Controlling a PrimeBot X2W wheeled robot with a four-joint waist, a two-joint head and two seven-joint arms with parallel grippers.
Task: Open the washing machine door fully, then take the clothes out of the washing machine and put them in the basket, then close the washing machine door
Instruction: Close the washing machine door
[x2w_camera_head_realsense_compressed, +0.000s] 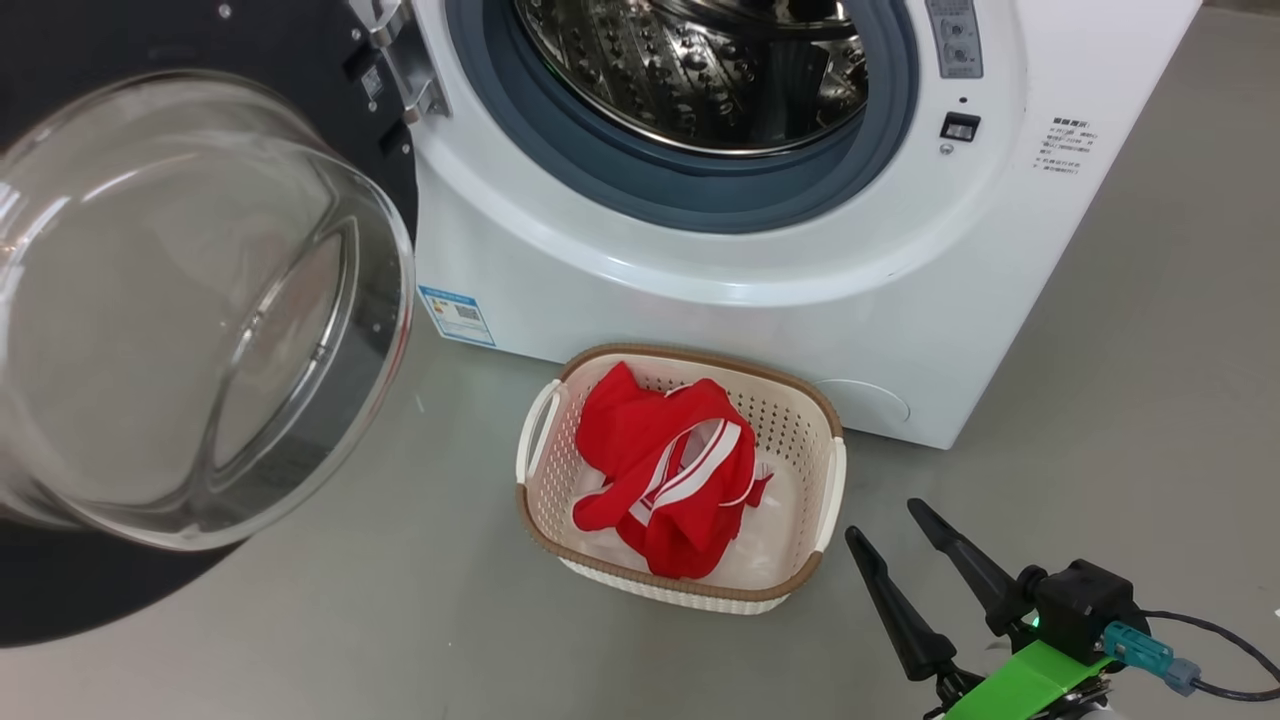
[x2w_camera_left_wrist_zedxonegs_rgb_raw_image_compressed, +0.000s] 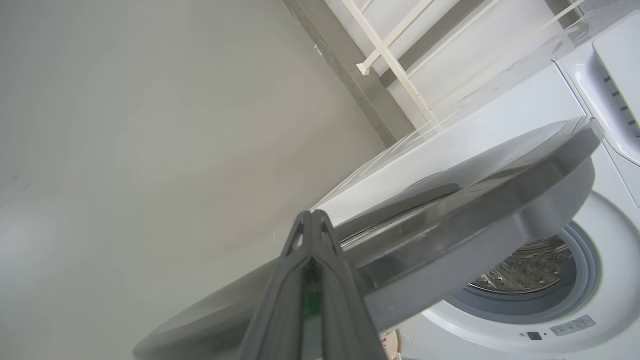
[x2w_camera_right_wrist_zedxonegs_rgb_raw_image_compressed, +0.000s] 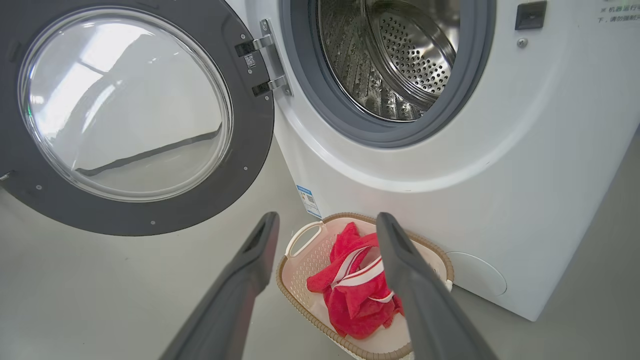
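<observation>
The washing machine (x2w_camera_head_realsense_compressed: 720, 290) stands with its drum (x2w_camera_head_realsense_compressed: 700, 70) bare. The washing machine door (x2w_camera_head_realsense_compressed: 180, 300) hangs swung wide to the left, glass dome towards me. On the floor in front sits the basket (x2w_camera_head_realsense_compressed: 700, 355) with the red clothes (x2w_camera_head_realsense_compressed: 650, 460) lying in it. My right gripper (x2w_camera_head_realsense_compressed: 885, 520) hovers open and holding nothing, just right of the basket; in its own view its tips (x2w_camera_right_wrist_zedxonegs_rgb_raw_image_compressed: 326, 221) frame the basket (x2w_camera_right_wrist_zedxonegs_rgb_raw_image_compressed: 440, 255) and clothes (x2w_camera_right_wrist_zedxonegs_rgb_raw_image_compressed: 357, 300). My left gripper (x2w_camera_left_wrist_zedxonegs_rgb_raw_image_compressed: 311, 217) is shut and holds nothing, its tip close by the door's (x2w_camera_left_wrist_zedxonegs_rgb_raw_image_compressed: 475, 200) outer side.
Grey floor (x2w_camera_head_realsense_compressed: 1150, 400) spreads right of the machine and in front of the basket. A blue label (x2w_camera_head_realsense_compressed: 455, 315) marks the machine's lower left corner. A white rail frame (x2w_camera_left_wrist_zedxonegs_rgb_raw_image_compressed: 390, 55) stands behind the machine. A cable (x2w_camera_head_realsense_compressed: 1220, 640) trails from my right wrist.
</observation>
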